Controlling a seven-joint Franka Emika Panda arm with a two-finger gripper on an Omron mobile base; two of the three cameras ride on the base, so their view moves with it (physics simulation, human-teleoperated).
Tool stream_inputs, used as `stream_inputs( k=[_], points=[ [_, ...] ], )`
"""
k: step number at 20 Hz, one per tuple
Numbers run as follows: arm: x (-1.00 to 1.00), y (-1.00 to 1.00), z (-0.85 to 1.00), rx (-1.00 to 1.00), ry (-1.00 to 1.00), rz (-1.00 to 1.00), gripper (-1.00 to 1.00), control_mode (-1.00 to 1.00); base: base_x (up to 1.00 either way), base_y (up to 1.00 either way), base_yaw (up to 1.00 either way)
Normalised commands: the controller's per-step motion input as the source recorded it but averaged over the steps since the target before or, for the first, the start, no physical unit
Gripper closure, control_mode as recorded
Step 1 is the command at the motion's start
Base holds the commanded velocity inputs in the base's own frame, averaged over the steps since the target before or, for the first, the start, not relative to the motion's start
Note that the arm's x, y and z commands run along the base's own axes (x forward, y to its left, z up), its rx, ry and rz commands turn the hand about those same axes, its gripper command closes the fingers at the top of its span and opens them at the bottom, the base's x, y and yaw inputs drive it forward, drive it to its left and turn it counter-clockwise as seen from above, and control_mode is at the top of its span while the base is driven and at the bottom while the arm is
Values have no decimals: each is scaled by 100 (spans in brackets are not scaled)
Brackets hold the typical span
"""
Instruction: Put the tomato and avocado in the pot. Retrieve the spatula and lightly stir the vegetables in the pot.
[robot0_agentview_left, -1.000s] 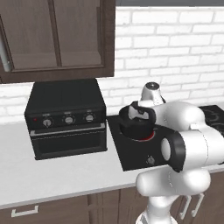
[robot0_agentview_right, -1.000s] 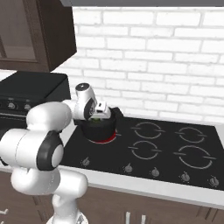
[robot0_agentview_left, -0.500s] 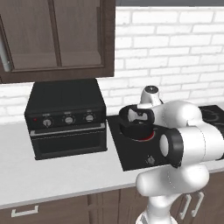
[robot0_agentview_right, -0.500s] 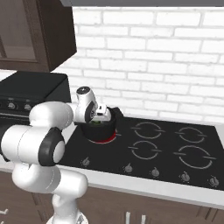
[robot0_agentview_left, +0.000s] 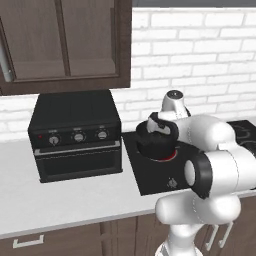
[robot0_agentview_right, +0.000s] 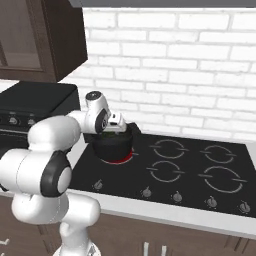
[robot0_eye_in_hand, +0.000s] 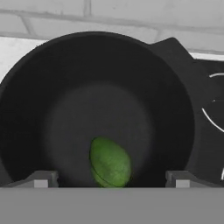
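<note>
The black pot (robot0_eye_in_hand: 175, 59) stands on the cooktop's front left burner, also seen in the left base view (robot0_agentview_left: 154, 146) and the right base view (robot0_agentview_right: 113, 146). A green avocado (robot0_eye_in_hand: 110, 162) lies on the pot's floor. My gripper (robot0_eye_in_hand: 111, 178) hangs just above the pot's mouth, open, its fingertips (robot0_eye_in_hand: 41, 179) spread wide on either side of the avocado and apart from it. From the base views the hand (robot0_agentview_left: 161, 126) (robot0_agentview_right: 118, 124) sits right over the pot. The tomato and the spatula are out of view.
A black boxy countertop oven (robot0_agentview_left: 75, 135) stands left of the cooktop (robot0_agentview_right: 190, 172). The burner under the pot glows red (robot0_agentview_left: 169, 158). The white brick wall is close behind, and dark cabinets (robot0_agentview_left: 65, 40) hang above the oven.
The hand has stayed over the pot, shifting only slightly upward. The base and the pot have not moved.
</note>
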Motion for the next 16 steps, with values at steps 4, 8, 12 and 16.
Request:
stream_inputs(
  k=[4, 8, 12, 16],
  points=[
    [-48, -2, 89, 0, -6, -2, -100, -100, 0, 0, 0],
    [-94, -13, 96, 0, -4, -8, -100, -100, 0, 0, 0],
    [-100, -5, 69, 0, 0, -10, -100, -100, 0, 0, 0],
    [-100, 0, 31, 2, 1, -7, -100, -100, 0, 0, 0]
  ],
)
